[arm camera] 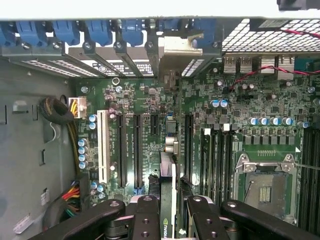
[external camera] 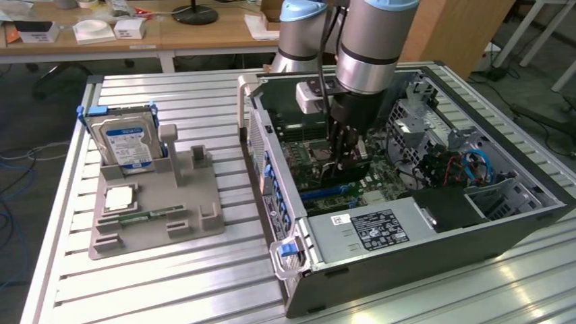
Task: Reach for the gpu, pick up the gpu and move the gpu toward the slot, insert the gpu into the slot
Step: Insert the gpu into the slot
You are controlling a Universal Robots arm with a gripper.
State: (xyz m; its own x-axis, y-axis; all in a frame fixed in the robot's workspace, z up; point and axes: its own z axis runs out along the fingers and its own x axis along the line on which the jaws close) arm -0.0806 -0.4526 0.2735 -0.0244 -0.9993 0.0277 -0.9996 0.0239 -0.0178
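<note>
**Slatted metal bench, tower case open on its side, card held inside it**

Wooden desks (external camera: 193, 37) cross the background at twelve o'clock in the exterior view. In front of them, a ribbed aluminium table (external camera: 198, 101) carries the work.

At the table's three o'clock side lies the computer case (external camera: 270, 169) with its side panel off. The green motherboard (arm camera: 150, 100) lies flat in its floor. A boxed power supply (external camera: 378, 229) with a white label sits at five o'clock of the gripper (external camera: 347, 154), and a looped blue cable (external camera: 477, 165) lies at three o'clock.

The arm (external camera: 373, 40) comes down from twelve o'clock into the case. The fingers (arm camera: 145, 217) are pinched on the gpu (external camera: 349, 174), one on each face. The card stands on edge above the board, its silver bracket against the rear wall.

Crowding it on the board:
- long dark connector strips (arm camera: 137, 150) and a white one (arm camera: 103, 145) run along one flank
- the square silver CPU socket (arm camera: 265, 187) sits on the other flank
- a bundle of wires (arm camera: 60, 112) lies by the case wall

The card's own edge hides the slot, so I cannot tell whether the two have met.

At nine o'clock of the case stands a grey fixture (external camera: 193, 223). It holds:
- a blue-labelled hard drive (external camera: 126, 138), upright
- a small square chip (external camera: 120, 197)
- a green memory stick (external camera: 148, 216)
</note>
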